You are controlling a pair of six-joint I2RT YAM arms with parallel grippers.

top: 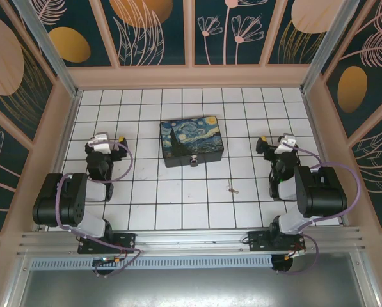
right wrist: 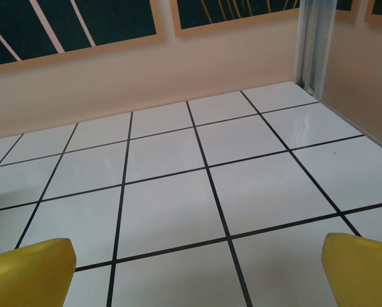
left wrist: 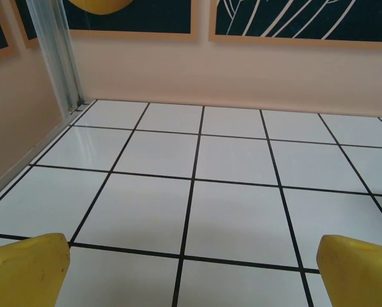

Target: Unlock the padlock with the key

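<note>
White tiled floor (top: 178,211) with black grout lines, boxed in by peach walls (top: 191,77) below dark teal panels (top: 152,32) with gold discs and pale flower outlines. Aluminium posts (top: 47,45) stand at the far corners and a metal rail (top: 191,240) runs along the near edge. A dark box (top: 192,141) printed with a starry-night painting sits mid-floor, a little skewed to the grid. The padlock (top: 194,160) hangs at the middle of the box's near face (too small to tell if the shackle is closed). The key (top: 233,188) lies flat on a tile, nearer than the box and to its right, apart from it and from both arms. Left arm is folded at the left side, and the left gripper (top: 105,139) is low over the tiles, facing the far wall, well apart from the box. In the left wrist view its yellow fingertips (left wrist: 24,268) sit in the lower corners, spread wide, with bare tile between. Right arm mirrors it on the right side, with the right gripper (top: 281,141) also facing the far wall. Its yellow fingertips (right wrist: 363,268) are likewise spread wide over bare tile.
</note>
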